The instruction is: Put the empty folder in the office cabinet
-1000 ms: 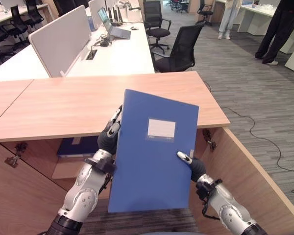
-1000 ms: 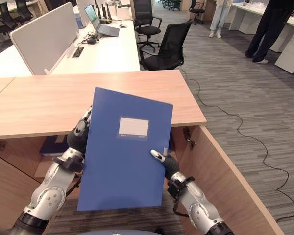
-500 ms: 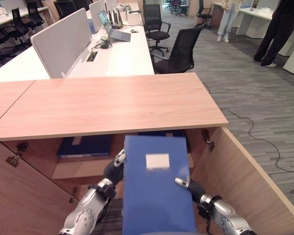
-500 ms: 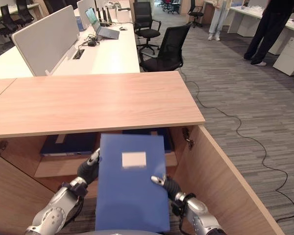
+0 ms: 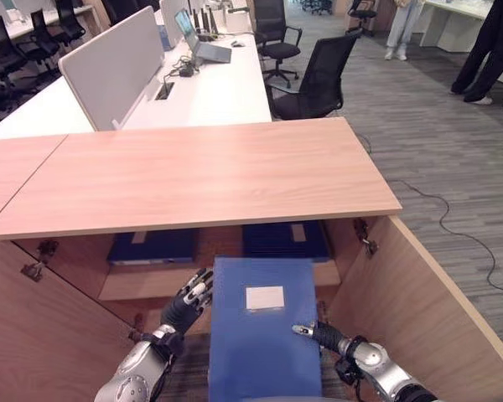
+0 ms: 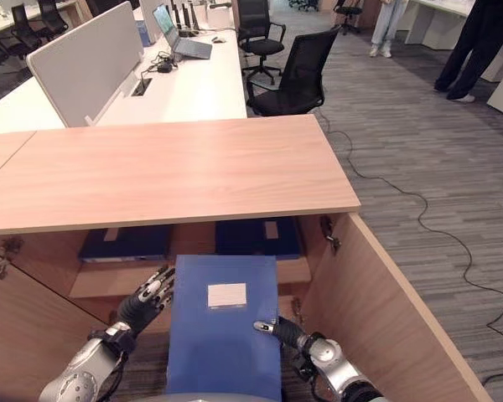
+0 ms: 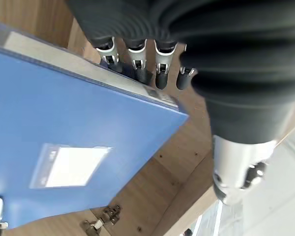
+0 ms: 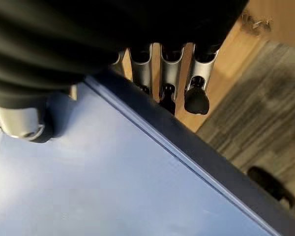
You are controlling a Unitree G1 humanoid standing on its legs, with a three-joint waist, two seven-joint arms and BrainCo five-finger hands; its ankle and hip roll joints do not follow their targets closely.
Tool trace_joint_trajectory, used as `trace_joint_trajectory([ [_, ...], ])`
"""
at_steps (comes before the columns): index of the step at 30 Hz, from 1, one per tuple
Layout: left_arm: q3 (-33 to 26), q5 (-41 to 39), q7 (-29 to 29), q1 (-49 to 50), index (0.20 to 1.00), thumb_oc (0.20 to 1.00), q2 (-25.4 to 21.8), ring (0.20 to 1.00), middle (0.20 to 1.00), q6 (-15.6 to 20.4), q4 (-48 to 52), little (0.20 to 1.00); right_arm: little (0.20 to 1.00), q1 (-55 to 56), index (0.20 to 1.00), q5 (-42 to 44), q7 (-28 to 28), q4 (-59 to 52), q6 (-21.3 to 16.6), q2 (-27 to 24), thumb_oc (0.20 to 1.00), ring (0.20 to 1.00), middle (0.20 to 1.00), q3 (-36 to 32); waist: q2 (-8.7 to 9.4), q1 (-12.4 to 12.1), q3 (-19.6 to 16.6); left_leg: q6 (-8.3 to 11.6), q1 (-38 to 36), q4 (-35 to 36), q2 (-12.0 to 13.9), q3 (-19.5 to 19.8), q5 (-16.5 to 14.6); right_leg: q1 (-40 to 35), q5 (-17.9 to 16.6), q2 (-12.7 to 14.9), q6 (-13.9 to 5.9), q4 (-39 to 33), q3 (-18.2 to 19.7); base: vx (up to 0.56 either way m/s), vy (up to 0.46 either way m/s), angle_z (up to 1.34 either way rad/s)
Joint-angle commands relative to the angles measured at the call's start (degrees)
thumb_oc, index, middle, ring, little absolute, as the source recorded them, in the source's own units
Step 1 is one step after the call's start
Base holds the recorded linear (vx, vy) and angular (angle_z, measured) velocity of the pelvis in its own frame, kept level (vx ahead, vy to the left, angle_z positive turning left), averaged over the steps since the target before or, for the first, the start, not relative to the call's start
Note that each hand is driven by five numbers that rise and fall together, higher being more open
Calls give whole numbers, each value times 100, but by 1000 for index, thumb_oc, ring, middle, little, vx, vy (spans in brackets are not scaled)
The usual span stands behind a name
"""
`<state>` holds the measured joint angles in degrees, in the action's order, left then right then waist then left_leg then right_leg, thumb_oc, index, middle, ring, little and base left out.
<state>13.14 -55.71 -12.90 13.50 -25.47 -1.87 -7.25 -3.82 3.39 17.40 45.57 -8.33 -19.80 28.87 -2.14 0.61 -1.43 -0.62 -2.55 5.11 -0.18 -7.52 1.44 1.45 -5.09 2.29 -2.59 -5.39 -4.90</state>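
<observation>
A blue folder (image 5: 260,335) with a white label lies almost flat, low in front of the open wooden cabinet (image 5: 193,176), its far edge at the shelf (image 5: 142,283). My right hand (image 5: 335,339) pinches its right edge, thumb on top and fingers (image 8: 196,96) underneath. My left hand (image 5: 187,301) is open at the folder's left edge, its straight fingers (image 7: 137,64) spread along that edge. Two dark blue folders (image 5: 151,247) (image 5: 285,241) lie on the shelf inside.
The cabinet's doors stand swung out at the left (image 5: 42,335) and right (image 5: 427,310). Behind the cabinet are white desks with a grey partition (image 5: 117,63), a laptop (image 5: 201,42) and black chairs (image 5: 318,79). People's legs (image 5: 478,50) stand at the far right.
The folder has come down from upright before the cabinet top to nearly flat at the opening. My left hand's fingers have stayed spread. The camera has shifted slightly.
</observation>
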Motion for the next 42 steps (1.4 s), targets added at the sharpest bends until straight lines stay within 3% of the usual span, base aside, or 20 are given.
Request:
trace_joint_trajectory([
  [1, 112, -5, -398, -399, 1000, 1000, 129, 1000, 1000, 347, 552, 1000, 200, 98, 200, 50, -336, 700, 421, 64, 200, 200, 200, 192, 328, -45, -123, -16, 151, -11, -225, 498, -350, -104, 378, 65, -280, 76, -63, 27, 4, 5],
  [6, 31, -70, -91, -265, 1000, 1000, 350, 1000, 1000, 368, 15, 1000, 200, 44, 200, 1470, -653, 81, 348, 136, 200, 200, 200, -520, 227, -33, 64, -39, 218, -11, -227, 535, -315, 56, 475, 111, -272, 355, -100, 18, 11, 3],
  [11, 30, -163, 65, -247, 1000, 1000, 393, 1000, 1000, 435, -99, 1000, 200, -187, 200, 2161, -831, -483, 250, 59, 200, 200, 200, -709, 132, -55, 419, -109, 505, -144, -243, 586, -250, 482, 604, 137, -206, 783, -154, -92, 24, 6],
  [12, 24, -196, 121, -268, 1000, 1000, 360, 1000, 1000, 470, -96, 1000, 200, -393, 200, 2430, -949, -700, 193, 22, 200, 200, 200, -777, 102, -68, 663, -149, 850, -475, -252, 582, -283, 821, 682, 174, -159, 1115, -193, -158, 21, 7],
  [15, 15, -241, 173, -316, 1000, 1000, 311, 1000, 1000, 515, -110, 1000, 200, -605, 200, 2744, -1020, -1001, 100, -19, 200, 200, 200, -850, 78, -85, 918, -179, 1381, -915, -261, 572, -326, 1307, 764, 230, -122, 1539, -208, -188, 12, 13],
  [17, 20, -308, 210, -406, 1000, 1000, 284, 1000, 1000, 579, -92, 1000, 200, -930, 200, 3008, -1156, -1377, -34, -61, 200, 200, 200, -912, 63, -110, 1137, -232, 2249, -1601, -359, 605, -440, 2047, 888, 301, -57, 2122, -207, -225, 3, 11],
  [20, 28, -315, 225, -416, 1000, 1000, 281, 1000, 1000, 619, -45, 1000, 200, -1100, 200, 3132, -1219, -1599, -126, -95, 200, 200, 200, -962, 44, -118, 1170, -271, 2722, -1959, -405, 622, -508, 2463, 991, 350, -27, 2435, -204, -87, -3, 11],
  [21, 51, -339, 217, -431, 1000, 1000, 299, 1000, 1000, 643, -22, 1000, 200, -1190, 200, 3139, -1287, -1827, -188, -150, 200, 200, 200, -1007, 39, -129, 1221, -263, 2980, -2260, -420, 659, -717, 2682, 1210, 394, -40, 2755, -176, 5, -13, 10],
  [29, 112, -344, 141, -455, 1000, 1000, 234, 1000, 1000, 714, 205, 1000, 200, -1511, 200, 3327, -1425, -2430, -450, -306, 200, 200, 200, -1248, 24, -168, 1331, -274, 4114, -3240, -377, 624, -1002, 3742, 1502, 500, 30, 3724, -161, -33, -15, 13],
  [38, 110, -287, 34, -256, 1000, 1000, 107, 1000, 1000, 782, 521, 1000, 200, -1693, 200, 4001, -1415, -3709, -950, -14, 200, 200, 200, -1680, 29, -163, 1336, -290, 5433, -4524, -283, 575, -1451, 5082, 1953, 577, 119, 5020, -161, -5, 1, 2],
  [42, 220, -302, 111, -255, 1000, 1000, -75, 1000, 1000, 794, 716, 1000, 200, -2396, 200, 4364, -1820, -3366, -1007, 133, 200, 200, 200, -1677, 27, -253, 1289, -309, 5995, -5195, -283, 600, -1661, 5629, 2150, 595, 209, 5644, -134, -2, -22, 5],
])
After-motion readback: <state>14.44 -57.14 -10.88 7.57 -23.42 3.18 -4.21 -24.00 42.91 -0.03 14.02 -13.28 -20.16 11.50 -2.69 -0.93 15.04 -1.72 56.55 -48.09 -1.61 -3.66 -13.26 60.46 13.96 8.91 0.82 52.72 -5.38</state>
